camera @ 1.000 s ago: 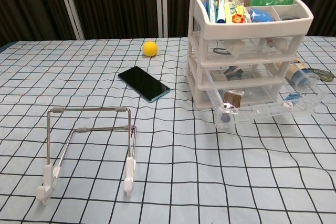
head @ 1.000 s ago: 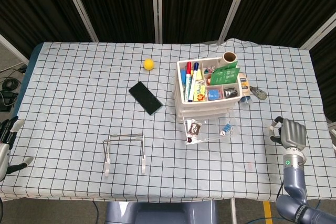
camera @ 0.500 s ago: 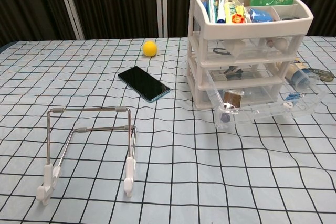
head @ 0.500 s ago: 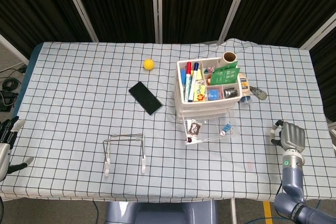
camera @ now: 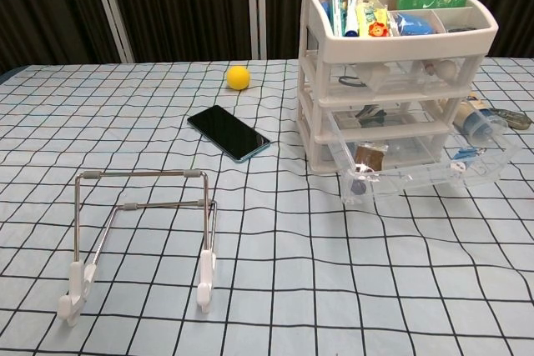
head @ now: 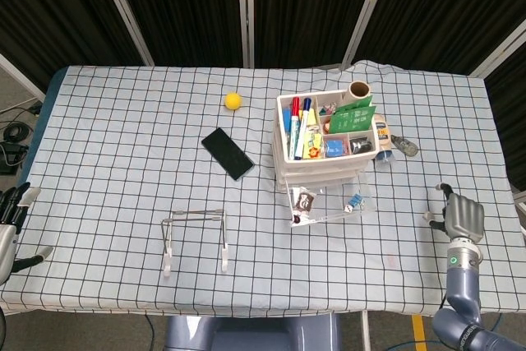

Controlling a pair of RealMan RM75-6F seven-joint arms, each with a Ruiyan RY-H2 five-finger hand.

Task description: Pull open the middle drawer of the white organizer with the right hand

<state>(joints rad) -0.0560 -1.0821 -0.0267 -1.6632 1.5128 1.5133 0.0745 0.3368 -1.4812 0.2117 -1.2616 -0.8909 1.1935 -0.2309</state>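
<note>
The white organizer (head: 325, 133) (camera: 392, 81) stands right of the table's centre, its top tray full of pens and small items. A clear drawer (head: 333, 201) (camera: 425, 168) low in its stack is pulled out toward the front, with small packets inside. My right hand (head: 462, 218) hangs near the table's right front edge, well to the right of the drawer. It holds nothing and its fingers are loosely apart. My left hand (head: 10, 221) is at the far left edge, empty, fingers spread. Neither hand shows in the chest view.
A black phone (head: 228, 153) (camera: 229, 132) lies left of the organizer and a yellow ball (head: 233, 101) (camera: 239, 77) sits behind it. A wire stand (head: 195, 238) (camera: 142, 235) is at the front. Small items (head: 399, 147) lie to the right of the organizer.
My right hand has drawn back toward the front right edge, away from the pulled-out drawer. The drawer, organizer and left hand have not moved.
</note>
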